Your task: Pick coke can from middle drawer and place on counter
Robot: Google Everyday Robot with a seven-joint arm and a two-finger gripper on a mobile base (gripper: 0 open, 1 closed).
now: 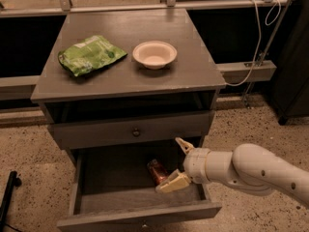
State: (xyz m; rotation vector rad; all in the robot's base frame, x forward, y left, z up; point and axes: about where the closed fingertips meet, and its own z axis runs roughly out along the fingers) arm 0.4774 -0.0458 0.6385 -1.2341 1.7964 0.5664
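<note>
On the counter (193, 69) in the upper half of the frame lie a green chip bag (91, 55) at left and a pale bowl (154, 54) beside it. Below the knobbed upper drawer (136, 132), the middle drawer (76, 190) stands pulled open and holds the coke can (157, 171), lying on its side. The gripper (177, 164) hangs over the drawer just right of the can, fingers spread apart. No lettering is legible.

Gripper (175, 164) sits inside the pulled-out drawer (107, 180), jaws spread, just right of can (157, 171); drawer's left half free. Bench (195, 64) right side free; bowl (154, 54) and bag (91, 55) block the middle and left.
</note>
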